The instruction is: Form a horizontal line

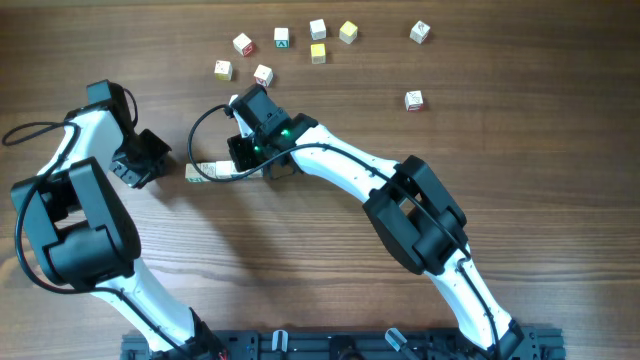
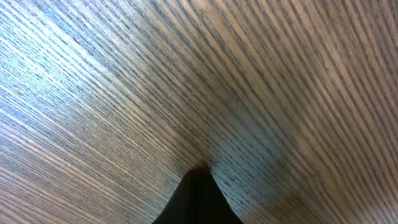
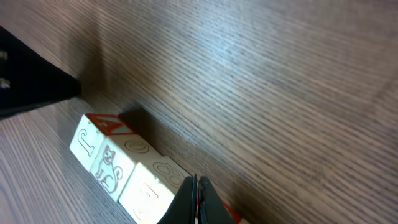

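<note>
Grain of the table is all your left wrist camera gives you, plus the left gripper pinched into one dark wedge, empty. Overhead places it just left of the horizontal line, likely as an end stop. Overhead shows the row with the right gripper's cable across it. Your right wrist view adds to that: the right gripper, tips pressed together at the cubes, presumably to nudge them straight. Loose cubes lie well apart beyond.
</note>
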You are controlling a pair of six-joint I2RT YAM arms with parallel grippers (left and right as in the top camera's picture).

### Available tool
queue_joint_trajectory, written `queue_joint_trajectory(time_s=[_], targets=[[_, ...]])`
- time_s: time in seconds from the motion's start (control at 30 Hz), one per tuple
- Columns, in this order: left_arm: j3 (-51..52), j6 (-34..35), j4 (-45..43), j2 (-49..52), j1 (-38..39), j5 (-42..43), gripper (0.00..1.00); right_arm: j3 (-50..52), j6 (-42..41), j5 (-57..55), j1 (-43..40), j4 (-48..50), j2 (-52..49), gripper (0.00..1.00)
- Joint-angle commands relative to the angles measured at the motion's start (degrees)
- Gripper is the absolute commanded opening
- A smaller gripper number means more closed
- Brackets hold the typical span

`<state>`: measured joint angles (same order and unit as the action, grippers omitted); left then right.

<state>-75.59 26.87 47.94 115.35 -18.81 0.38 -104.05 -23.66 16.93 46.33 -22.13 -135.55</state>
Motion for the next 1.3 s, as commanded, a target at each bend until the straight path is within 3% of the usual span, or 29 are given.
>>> queue_joint_trajectory(time_s=[0.0,0.27,0.53,0.93,1.07,1.13,1.27], targets=[[1.62,0.59,0.48,1.73,-0.48,-2.82,0.04,-0.5,1.14,-0.17,0.15,1.16,-0.98,0.04],[1.62,0.59,0.46,1.73,-0.48,-2.84,0.04,-0.52,0.5,-9.33,-2.82,1.03,-0.94,0.05],[1.27,0.55,0.46,1.07,-1.2,-3.06,0.04,-0.52,-4.98,-12.85,-10.21,-8.04,0.57,0.05],[0.9,0.35,0.46,-12.61,-1.55,-2.84,0.04,-0.52,-5.25,-15.63,-13.68,-14.4,2.6,0.05],[0.9,-0.2,0.85,-15.21,-1.55,0.66,0.04,-0.52,-5.25,-15.69,-13.68,-15.15,2.6,0.05],[0.9,-4.02,1.84,-15.56,-1.27,4.94,0.04,-0.52,-5.27,-15.69,-13.68,-15.28,2.6,0.05],[0.92,-5.92,9.03,-15.47,-0.39,6.64,0.04,-0.52,-5.27,-15.91,-13.73,-15.26,2.6,0.05]])
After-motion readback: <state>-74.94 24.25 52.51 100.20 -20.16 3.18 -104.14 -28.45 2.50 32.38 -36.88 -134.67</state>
